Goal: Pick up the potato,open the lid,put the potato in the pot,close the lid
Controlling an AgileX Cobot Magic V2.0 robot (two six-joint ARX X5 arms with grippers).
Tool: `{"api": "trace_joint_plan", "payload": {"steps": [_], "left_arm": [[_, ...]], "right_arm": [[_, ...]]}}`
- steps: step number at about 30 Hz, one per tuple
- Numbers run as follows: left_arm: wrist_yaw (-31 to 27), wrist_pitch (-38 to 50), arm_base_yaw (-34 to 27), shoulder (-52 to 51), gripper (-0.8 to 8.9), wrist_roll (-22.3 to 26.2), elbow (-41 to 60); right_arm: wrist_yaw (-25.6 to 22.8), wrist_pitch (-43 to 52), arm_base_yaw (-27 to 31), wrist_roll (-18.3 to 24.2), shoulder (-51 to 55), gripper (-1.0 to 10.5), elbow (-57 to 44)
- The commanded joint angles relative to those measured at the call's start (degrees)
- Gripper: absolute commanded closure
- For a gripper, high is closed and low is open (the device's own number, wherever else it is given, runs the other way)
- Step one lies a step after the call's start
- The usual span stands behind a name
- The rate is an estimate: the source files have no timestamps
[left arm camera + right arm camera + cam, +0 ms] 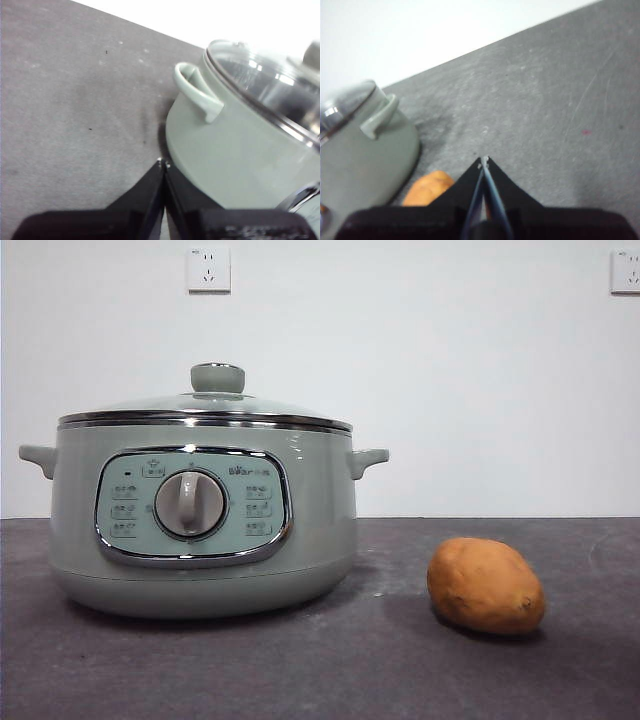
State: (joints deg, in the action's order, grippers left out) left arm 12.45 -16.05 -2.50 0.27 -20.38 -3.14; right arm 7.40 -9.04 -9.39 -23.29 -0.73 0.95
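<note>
**A:** Scene status?

**B:** Large pale sage-green electric cooking pot (pixel 205 530) sits on the dark grey table (pixel 330 670), left of centre in the front view. Chrome-framed control panel (pixel 192 506) with round dial (pixel 190 504) faces the camera. Two small side handles, one per side.

**A:** Lid?

**B:** Round shallow-domed glass lid (pixel 205 408) with steel rim and pale green knob is seated on the pot, level, closed.

**A:** Potato?

**B:** Orange-brown oval potato (pixel 486 585) lies on the table to the right of the pot, apart from it, nearer the camera. Nothing touching it.

**A:** Arms?

**B:** Neither shows in the front view. Left gripper (pixel 163 162): black jaws pressed together at the tips, holding nothing. It hangs over bare table beside the pot's outer side; its wrist view shows one pot handle and the lid's rim close by.

**A:** Right?

**B:** Right gripper (pixel 483 160): jaws also closed tip to tip, empty. It sits above the table on the potato side. Its wrist view shows the potato partly hidden behind one jaw, with the pot's other handle just beyond it.

**A:** Anything else?

**B:** White wall (pixel 420 370) behind, two white wall sockets (pixel 208 269) up high, one above the pot, one at the top right corner.
</note>
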Motion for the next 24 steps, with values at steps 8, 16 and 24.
{"api": "trace_joint_plan", "payload": {"steps": [8, 16, 24], "left_arm": [[4.5, 1.5, -0.2, -0.2, 8.19, -2.6, -1.6], [4.5, -0.5, -0.2, 0.2, 8.21, -2.3, -9.8], [5.1, -6.9, -0.2, 6.5, 8.21, 1.7, -20.2]], "right_arm": [[0.2, -2.3, 0.0, -5.4, -0.3, 9.6, 1.9], [0.2, -8.8, 0.0, -4.7, -5.4, 9.6, 10.5], [0.2, -15.1, 0.0, 1.9, -16.9, 9.6, 23.0]]}}
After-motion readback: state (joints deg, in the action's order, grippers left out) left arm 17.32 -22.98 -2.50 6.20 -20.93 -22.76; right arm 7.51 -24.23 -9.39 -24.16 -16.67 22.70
